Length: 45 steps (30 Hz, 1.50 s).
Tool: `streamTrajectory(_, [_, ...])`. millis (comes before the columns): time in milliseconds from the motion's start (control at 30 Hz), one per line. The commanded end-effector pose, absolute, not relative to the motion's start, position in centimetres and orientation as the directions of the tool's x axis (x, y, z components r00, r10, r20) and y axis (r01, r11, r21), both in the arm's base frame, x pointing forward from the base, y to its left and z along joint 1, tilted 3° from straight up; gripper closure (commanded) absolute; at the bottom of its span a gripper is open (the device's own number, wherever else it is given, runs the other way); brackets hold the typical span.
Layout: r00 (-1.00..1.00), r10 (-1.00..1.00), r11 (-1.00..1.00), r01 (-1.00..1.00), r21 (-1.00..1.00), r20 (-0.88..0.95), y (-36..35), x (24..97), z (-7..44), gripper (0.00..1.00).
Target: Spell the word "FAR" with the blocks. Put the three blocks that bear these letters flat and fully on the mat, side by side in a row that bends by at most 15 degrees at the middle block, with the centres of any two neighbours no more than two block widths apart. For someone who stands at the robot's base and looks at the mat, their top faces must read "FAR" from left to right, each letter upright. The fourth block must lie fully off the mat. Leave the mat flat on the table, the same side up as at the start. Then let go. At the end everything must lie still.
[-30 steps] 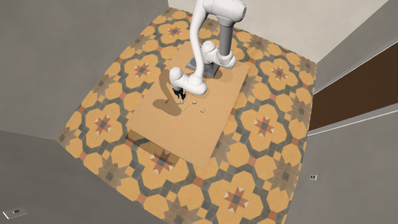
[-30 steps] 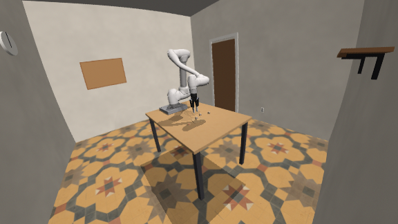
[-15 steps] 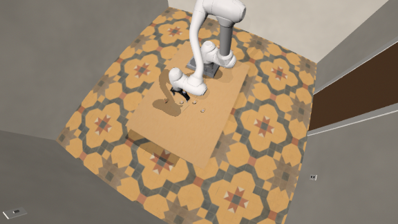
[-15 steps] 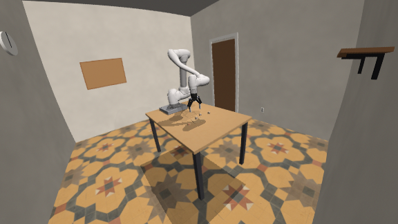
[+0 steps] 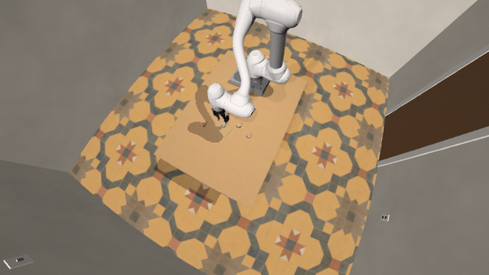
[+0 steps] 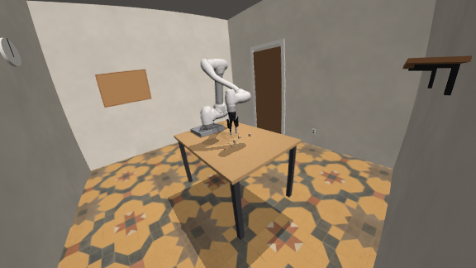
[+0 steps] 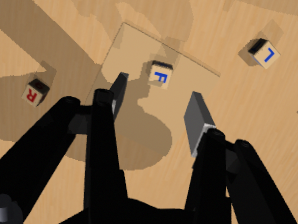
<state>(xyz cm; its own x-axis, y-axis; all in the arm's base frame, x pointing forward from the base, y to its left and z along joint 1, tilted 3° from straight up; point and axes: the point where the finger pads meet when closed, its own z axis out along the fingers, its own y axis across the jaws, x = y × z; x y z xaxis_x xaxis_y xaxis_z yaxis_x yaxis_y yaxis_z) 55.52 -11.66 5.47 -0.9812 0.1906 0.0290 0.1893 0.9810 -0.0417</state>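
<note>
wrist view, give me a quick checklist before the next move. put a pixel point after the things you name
1. jaws open and nothing held: ok, they stand apart with nothing between them
2. mat [image 5: 227, 130] [image 7: 200, 77] flat on the table: ok, as far as visible
3. F block [image 7: 160, 76] on the mat, letter up: ok
4. R block [image 7: 34, 92] on the mat: not ok, lies off it
5. L block [image 7: 265, 53] off the mat: ok
6. A block located: cannot tell, no readable A in any view

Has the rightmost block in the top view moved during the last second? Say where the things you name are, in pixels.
No. Against the right edge of the table [image 5: 238, 178] [image 6: 248, 161] [image 7: 265, 150], the rightmost block [image 5: 249, 136] [image 6: 249, 135] shows no visible shift either way.
</note>
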Motion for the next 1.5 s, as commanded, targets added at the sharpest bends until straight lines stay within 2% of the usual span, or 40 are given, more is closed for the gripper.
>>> streamTrajectory(0, [-0.982,0.186,0.982,0.185,-0.039,0.034,-11.44,55.56,5.19,0.63])
streamTrajectory(1467, [-0.982,0.186,0.982,0.185,-0.039,0.034,-11.47,55.53,4.29,0.63])
